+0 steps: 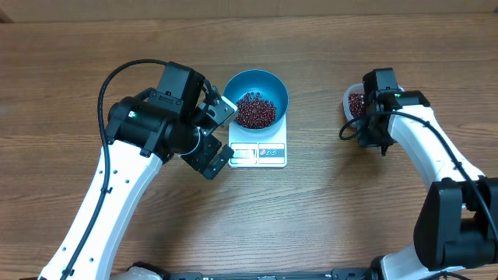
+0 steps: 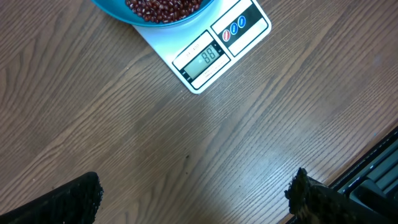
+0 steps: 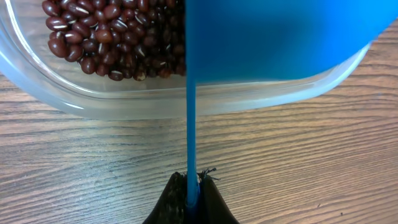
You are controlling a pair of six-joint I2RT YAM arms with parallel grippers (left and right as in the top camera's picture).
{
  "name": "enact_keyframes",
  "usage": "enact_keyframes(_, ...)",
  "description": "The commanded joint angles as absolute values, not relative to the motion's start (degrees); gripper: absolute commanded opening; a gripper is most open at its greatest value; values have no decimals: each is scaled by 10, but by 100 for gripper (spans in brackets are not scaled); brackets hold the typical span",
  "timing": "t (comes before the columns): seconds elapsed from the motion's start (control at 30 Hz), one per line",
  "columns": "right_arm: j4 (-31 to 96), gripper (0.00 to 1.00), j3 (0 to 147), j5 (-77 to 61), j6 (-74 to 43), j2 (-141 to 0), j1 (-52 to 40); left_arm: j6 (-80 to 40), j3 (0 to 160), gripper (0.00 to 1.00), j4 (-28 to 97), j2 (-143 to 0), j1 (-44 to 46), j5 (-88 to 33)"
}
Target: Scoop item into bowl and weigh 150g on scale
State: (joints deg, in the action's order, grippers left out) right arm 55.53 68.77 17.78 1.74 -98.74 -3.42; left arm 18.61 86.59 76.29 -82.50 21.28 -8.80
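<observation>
There, the blue bowl (image 1: 270,78) sat on the white scale (image 1: 259,153) on the bench (image 1: 327,218), holding a heap of red-brown beans (image 1: 255,110). The left hand (image 1: 224,135) hung just left of the scale, fingers wide apart, empty. Well to the right, the right hand (image 3: 192,198) was clamped on the thin handle of a blue scoop (image 3: 273,37) over a clear tub (image 3: 186,101) of more beans.

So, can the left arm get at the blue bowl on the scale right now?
Probably yes. The left gripper hangs open just beside the bowl and the scale, with nothing standing between. The right gripper, shut on the scoop, is away at the tub.
</observation>
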Motion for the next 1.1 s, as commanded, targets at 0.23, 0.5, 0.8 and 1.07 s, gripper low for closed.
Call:
enact_keyframes(0.23, 561, 4, 685, 168, 20, -1028, -42, 199, 864, 100, 762, -817, 210, -97)
enact_keyframes(0.5, 547, 4, 685, 133, 34, -1028, -45, 199, 864, 100, 762, -817, 210, -97)
enact_keyframes(0.8, 528, 4, 685, 68, 48, -1028, -45, 199, 864, 99, 762, -817, 210, -97)
enact_keyframes(1.07, 524, 4, 685, 54, 48, -1028, -45, 199, 864, 100, 762, -817, 210, -97)
